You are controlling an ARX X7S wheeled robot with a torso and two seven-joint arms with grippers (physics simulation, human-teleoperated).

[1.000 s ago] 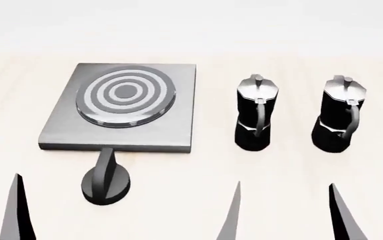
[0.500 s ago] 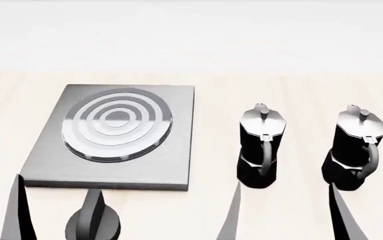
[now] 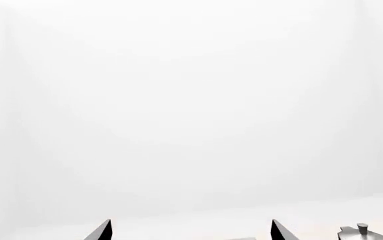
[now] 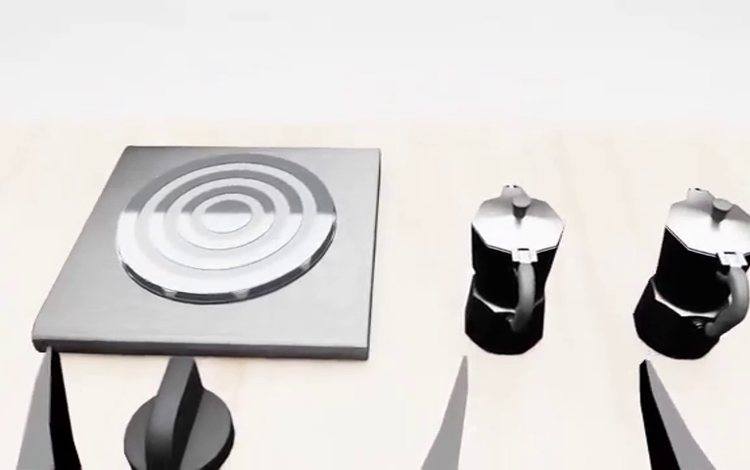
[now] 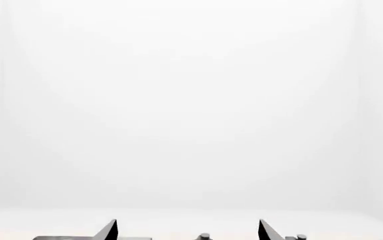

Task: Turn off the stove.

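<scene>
With both my left gripper point(image 4: 247, 416) and right gripper point(image 4: 663, 416) spread wide and empty, I am risking nudging the small round black ridged knob point(image 4: 179, 433), sitting just near of the flat grey brushed-metal stove point(image 4: 218, 245), sideways instead of turning it.

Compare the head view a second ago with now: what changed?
Only the view shifted: the stove, knob and both moka pots slid higher in the picture. Nothing was grasped; both claws remain open, and the things kept their places relative to one another.
</scene>
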